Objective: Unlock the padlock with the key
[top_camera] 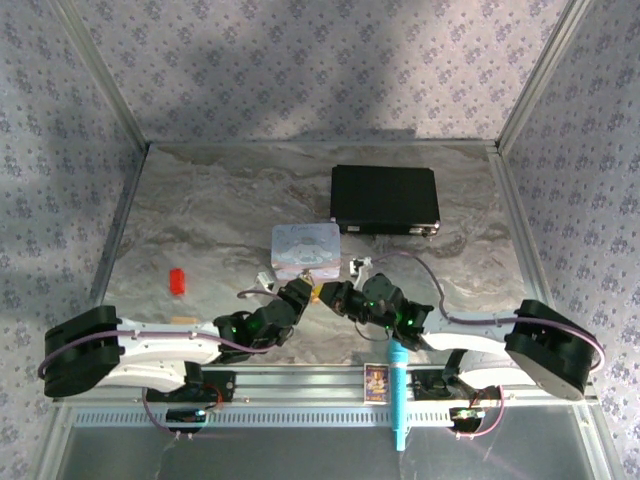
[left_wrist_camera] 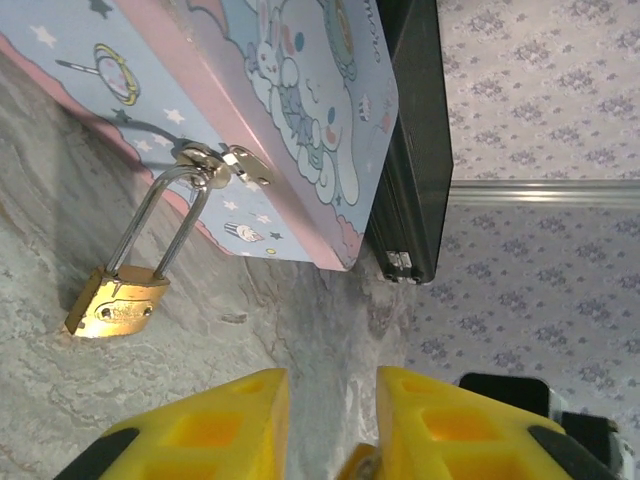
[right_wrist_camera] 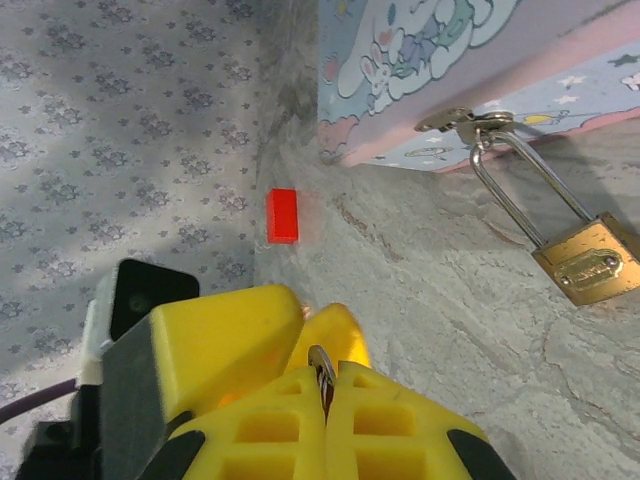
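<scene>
The padlock (left_wrist_camera: 118,302) lies with its brass body flat on the marbled tabletop (top_camera: 220,210), just in front of the pastel cartoon tin (left_wrist_camera: 300,100). Its thin shackle is threaded through the small metal hasp (left_wrist_camera: 215,165) on the tin's front edge, and both legs of the shackle run into the body.

The right tool (right_wrist_camera: 325,388) sits near the lock and a little back from it. Its yellow fingers are pressed together on a thin metal piece, the key (right_wrist_camera: 320,360), whose rounded end sticks up from the seam between them.

The left tool (left_wrist_camera: 332,400) faces the padlock from the other side. Its two yellow fingers are parted, with bare tabletop visible in the gap. A small yellow-orange bit sits at the bottom of that gap, but what it is cannot be made out. In the top view the two tools meet tip to tip just before the tin.

Behind the tin and to its right lies a flat black case (top_camera: 385,198). A small red object (top_camera: 177,281) rests well to the left, near the patterned wall.
</scene>
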`<act>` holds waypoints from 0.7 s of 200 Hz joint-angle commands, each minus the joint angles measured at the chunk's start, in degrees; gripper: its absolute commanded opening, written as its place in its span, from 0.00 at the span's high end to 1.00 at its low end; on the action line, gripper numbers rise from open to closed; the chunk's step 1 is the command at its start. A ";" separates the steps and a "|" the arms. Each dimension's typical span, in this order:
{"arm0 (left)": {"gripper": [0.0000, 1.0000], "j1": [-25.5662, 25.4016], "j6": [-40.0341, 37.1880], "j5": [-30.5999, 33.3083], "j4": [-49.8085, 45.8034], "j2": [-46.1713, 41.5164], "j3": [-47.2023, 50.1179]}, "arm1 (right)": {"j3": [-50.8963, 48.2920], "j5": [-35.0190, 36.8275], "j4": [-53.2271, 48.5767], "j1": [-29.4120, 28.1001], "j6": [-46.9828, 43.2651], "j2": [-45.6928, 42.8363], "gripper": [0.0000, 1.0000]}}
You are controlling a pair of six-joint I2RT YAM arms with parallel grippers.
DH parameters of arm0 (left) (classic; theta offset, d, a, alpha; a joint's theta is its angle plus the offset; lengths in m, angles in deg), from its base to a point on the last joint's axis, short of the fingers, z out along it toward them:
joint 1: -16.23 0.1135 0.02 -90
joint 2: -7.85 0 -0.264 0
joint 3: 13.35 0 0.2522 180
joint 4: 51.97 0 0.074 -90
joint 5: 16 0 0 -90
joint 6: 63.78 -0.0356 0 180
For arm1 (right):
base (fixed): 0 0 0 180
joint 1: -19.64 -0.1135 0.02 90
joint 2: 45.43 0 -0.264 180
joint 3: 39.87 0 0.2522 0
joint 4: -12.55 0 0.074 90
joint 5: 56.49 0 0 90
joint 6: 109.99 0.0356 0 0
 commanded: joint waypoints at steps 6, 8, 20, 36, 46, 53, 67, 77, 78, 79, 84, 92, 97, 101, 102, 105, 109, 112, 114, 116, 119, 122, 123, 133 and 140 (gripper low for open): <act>0.80 -0.37 0.11 1.04 -0.39 -0.47 -0.69 | 1.72 -0.46 2.63 -0.67 1.21 2.20 1.00; 0.81 -0.37 0.08 0.98 -0.58 -0.49 -0.76 | 1.85 -0.46 2.63 -0.77 1.23 2.29 1.00; 0.85 -0.38 -0.02 0.97 -0.78 -0.67 -0.81 | 2.14 -0.85 2.71 -0.87 1.26 2.93 1.00; 0.87 -0.46 0.07 0.97 -0.69 -0.70 -0.65 | 2.47 -1.33 3.73 -0.91 1.35 3.83 1.00; 0.88 -0.41 0.32 0.96 -0.93 -0.68 -0.50 | 2.62 -1.60 4.67 -1.04 1.55 4.39 1.00; 0.89 -0.46 0.42 0.95 -0.83 -0.65 -0.44 | 2.92 -1.86 4.81 -1.06 1.57 4.69 1.00; 0.92 -0.39 -0.12 1.30 -0.50 -0.73 -0.22 | 3.32 -2.30 4.53 -1.31 1.49 5.04 1.00; 0.95 -0.43 -0.98 1.55 -0.25 -0.84 -0.17 | 3.68 -2.72 4.46 -1.32 1.44 5.45 1.00; 0.95 -0.45 -1.07 1.60 -0.15 -0.84 -0.12 | 3.68 -2.73 4.47 -1.32 1.45 5.52 1.00; 0.96 -0.41 -1.20 1.63 -0.11 -0.89 -0.14 | 3.72 -2.83 4.47 -1.33 1.45 5.59 1.00; 1.00 -0.46 -1.91 1.82 0.08 -1.02 -0.02 | 3.70 -3.17 4.52 -1.35 1.43 5.76 1.00; 1.00 -0.45 -3.10 2.06 0.80 -1.28 0.33 | 3.65 -3.84 4.64 -1.27 1.31 5.93 1.00; 1.00 -0.38 -3.72 2.23 1.32 -1.51 0.58 | 3.36 -4.17 4.78 -1.21 1.23 5.93 1.00; 1.00 -0.43 -4.06 2.27 1.54 -1.74 0.70 | 3.14 -4.36 4.89 -1.14 1.19 5.72 0.99; 1.00 -0.40 -4.19 2.27 1.49 -1.86 0.79 | 3.10 -4.39 4.95 -1.06 1.10 5.69 0.98; 1.00 -0.38 -4.50 2.35 1.33 -2.01 0.84 | 2.91 -4.56 4.92 -1.02 0.91 5.56 0.95; 1.00 -0.36 -4.80 2.43 1.07 -2.36 0.89 | 2.68 -4.82 4.80 -0.83 0.60 5.31 0.90; 1.00 -0.31 -5.07 2.45 0.61 -2.61 0.87 | 2.54 -5.08 4.57 -0.64 0.39 5.16 0.87; 1.00 -0.25 -5.22 2.43 0.33 -2.82 0.88 | 2.40 -5.29 4.33 -0.57 0.17 4.92 0.84; 1.00 -0.15 -5.34 2.40 0.10 -3.05 0.91 | 2.30 -5.36 4.02 -0.50 -0.04 4.75 0.81; 1.00 -0.08 -5.65 2.37 -0.30 -3.27 0.89 | 2.23 -5.65 3.55 -0.29 -0.36 4.43 0.77; 1.00 -0.04 -5.92 2.36 -0.61 -3.61 0.93 | 2.18 -5.96 3.01 -0.08 -0.71 4.06 0.73; 1.00 -0.03 -6.05 2.32 -0.68 -3.76 0.96 | 2.09 -6.07 2.78 0.04 -0.82 3.90 0.71; 1.00 0.48 -6.98 1.80 -1.19 -4.69 1.36 | 1.59 -6.84 0.96 0.69 -2.50 2.34 0.55; 1.00 1.28 -7.96 0.70 -1.43 -5.47 1.78 | 1.57 -7.81 -1.52 1.51 -3.97 0.60 0.47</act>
